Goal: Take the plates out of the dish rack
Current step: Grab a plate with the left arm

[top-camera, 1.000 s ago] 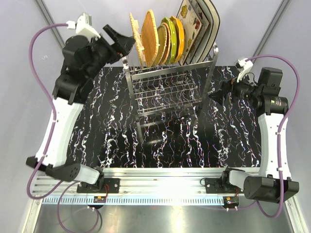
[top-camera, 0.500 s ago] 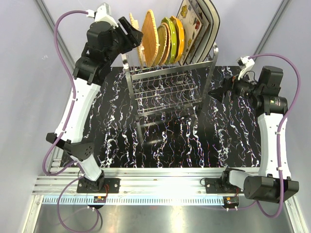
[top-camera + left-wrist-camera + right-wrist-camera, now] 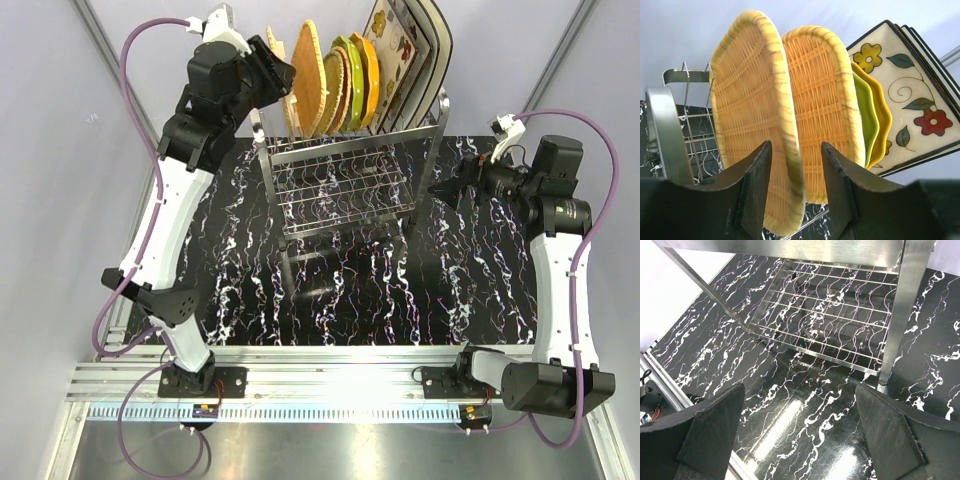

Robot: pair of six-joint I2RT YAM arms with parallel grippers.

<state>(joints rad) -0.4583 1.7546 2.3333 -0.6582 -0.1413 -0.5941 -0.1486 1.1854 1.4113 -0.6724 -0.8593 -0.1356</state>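
Top camera looks down; left wrist closely faces the plates (image 3: 755, 110), right wrist the dish rack (image 3: 900, 315), both visible overhead.

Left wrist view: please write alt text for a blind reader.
Open left jaws straddle the rim of the nearest woven plate, upright in the steel rack. Behind it stand a second woven plate, a green plate, a yellow plate and a flowered square plate.
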